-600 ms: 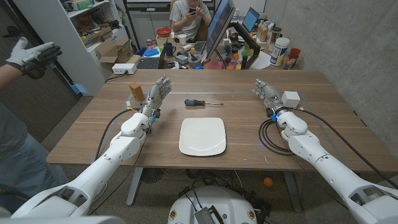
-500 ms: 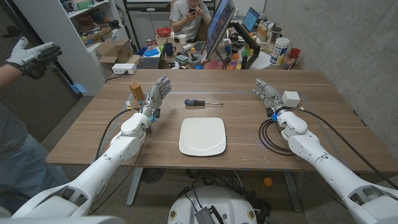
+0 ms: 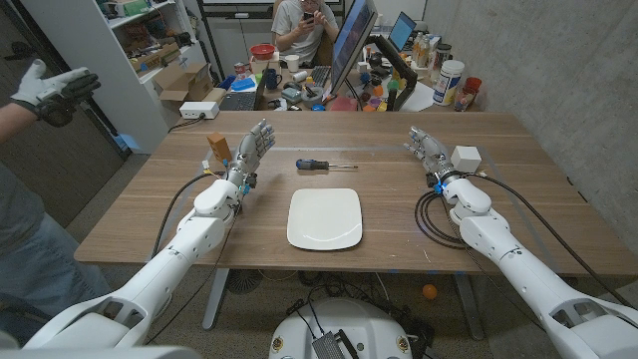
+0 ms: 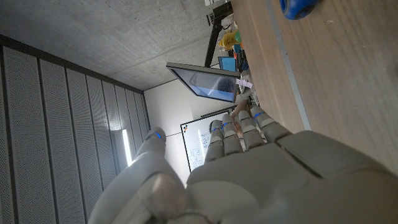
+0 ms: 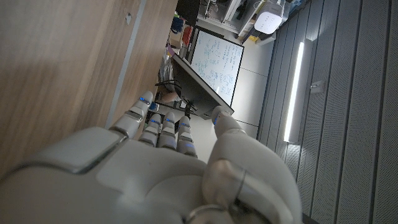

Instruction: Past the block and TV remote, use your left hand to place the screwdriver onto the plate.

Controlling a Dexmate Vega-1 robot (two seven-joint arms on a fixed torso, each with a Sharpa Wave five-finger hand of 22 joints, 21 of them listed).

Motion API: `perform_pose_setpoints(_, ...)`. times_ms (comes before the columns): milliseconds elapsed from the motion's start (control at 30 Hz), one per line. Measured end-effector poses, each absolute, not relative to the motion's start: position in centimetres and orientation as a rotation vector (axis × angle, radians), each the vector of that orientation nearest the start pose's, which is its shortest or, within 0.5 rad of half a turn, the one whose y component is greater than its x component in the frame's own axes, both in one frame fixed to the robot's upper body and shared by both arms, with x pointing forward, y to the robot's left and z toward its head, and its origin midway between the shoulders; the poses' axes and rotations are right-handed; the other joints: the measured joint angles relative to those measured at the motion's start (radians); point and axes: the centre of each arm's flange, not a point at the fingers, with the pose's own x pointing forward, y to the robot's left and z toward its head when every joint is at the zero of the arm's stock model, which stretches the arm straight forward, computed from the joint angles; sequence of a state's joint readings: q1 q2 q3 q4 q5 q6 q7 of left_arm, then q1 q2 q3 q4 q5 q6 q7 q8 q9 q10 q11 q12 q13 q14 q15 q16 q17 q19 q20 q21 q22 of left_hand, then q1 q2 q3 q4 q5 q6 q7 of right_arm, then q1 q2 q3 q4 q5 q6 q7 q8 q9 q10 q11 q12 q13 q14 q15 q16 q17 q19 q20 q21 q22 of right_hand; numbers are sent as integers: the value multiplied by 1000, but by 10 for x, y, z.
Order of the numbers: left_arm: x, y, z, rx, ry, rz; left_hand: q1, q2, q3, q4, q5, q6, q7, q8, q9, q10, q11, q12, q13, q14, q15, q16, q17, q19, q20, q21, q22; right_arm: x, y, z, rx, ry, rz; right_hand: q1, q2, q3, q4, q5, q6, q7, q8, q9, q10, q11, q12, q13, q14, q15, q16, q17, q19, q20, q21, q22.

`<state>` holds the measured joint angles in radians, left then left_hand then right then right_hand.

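- Head view: the screwdriver (image 3: 317,165) lies on the wooden table (image 3: 518,160), just past the far edge of the white plate (image 3: 325,218). Its long axis runs roughly 9 to 3 o'clock, with the dark handle toward the robot's left and the thin shaft pointing toward its right.
- From the left hand (image 3: 251,152), the screwdriver's handle sits at about 3 o'clock, near but apart; nothing lies between them. That hand stands raised with fingers extended and apart, holding nothing.
- The right hand (image 3: 426,149) is likewise empty with its fingers spread, and is well apart from the screwdriver, so the left is clearly the nearer one, matching the task.
- A wooden block (image 3: 218,148) stands just beside the left hand at about 9 o'clock, on the side away from the screwdriver. A white box (image 3: 465,158) sits by the right hand. No TV remote can be made out.
- Left wrist view: the left hand (image 4: 249,180) shows its palm side, fingers straight and gripping nothing; the blue handle end of the screwdriver (image 4: 300,7) lies on the wood beyond the fingertips, off to the side.
- Right wrist view: the right hand (image 5: 161,168) is extended and empty over bare wood.
- Judgement: the reach calls for a move down and toward 3 o'clock, closing across the handle.
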<state>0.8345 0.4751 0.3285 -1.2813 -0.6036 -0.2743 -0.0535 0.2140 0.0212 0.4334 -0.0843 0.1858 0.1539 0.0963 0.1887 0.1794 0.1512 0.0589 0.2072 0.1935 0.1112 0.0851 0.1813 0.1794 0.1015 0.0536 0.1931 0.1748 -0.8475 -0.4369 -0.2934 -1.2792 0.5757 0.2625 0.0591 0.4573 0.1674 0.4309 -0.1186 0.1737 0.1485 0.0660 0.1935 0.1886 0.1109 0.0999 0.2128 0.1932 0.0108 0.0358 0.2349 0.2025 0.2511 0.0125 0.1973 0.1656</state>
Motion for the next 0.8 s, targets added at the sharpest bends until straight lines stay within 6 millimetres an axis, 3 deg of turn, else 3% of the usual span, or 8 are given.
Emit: perform_pose_setpoints(800,653,297,-8,135,-572,-240,15,15,10,-10,0,9,-2,0,0,0,0,0,0,0,0,0,-3,-4,4,0,0,657,-285,-26,41,-606,179,6,-6,0,0,0,0,0,0,0,0,0,0,0,5,5,0,0,4,4,0,0)
